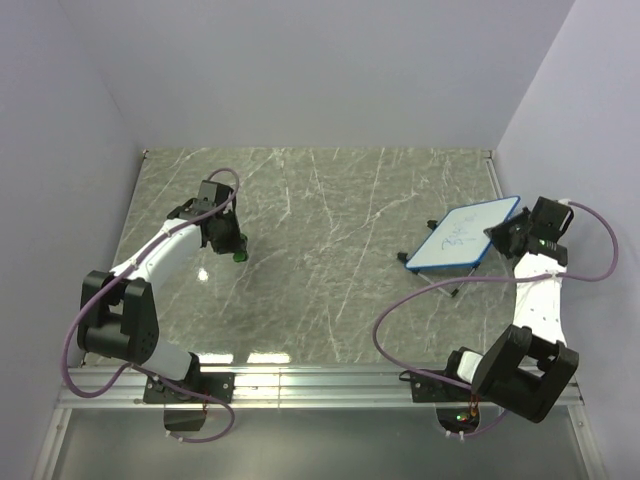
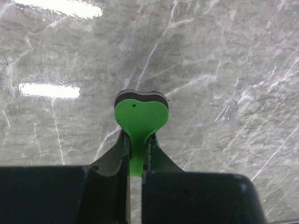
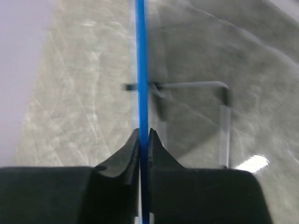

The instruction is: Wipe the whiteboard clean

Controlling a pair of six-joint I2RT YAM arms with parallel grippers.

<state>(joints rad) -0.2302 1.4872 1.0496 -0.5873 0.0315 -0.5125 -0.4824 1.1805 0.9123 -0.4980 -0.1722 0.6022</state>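
Observation:
The whiteboard (image 1: 462,236), white with a thin blue frame and dark scribbles, is held tilted above the table at the right. My right gripper (image 1: 497,236) is shut on its right edge; in the right wrist view the blue frame (image 3: 141,70) runs edge-on between the fingers, with the board's wire feet (image 3: 225,121) behind it. My left gripper (image 1: 232,243) is at the left of the table, shut on a small green eraser (image 1: 240,256). In the left wrist view the green heart-shaped eraser (image 2: 140,119) with its dark pad sticks out beyond the fingertips, above the marble.
The grey marble table (image 1: 320,260) is walled at the back and both sides by pale lilac panels (image 1: 320,70). A metal rail (image 1: 320,385) carrying the arm bases runs along the near edge. Purple cables loop beside both arms.

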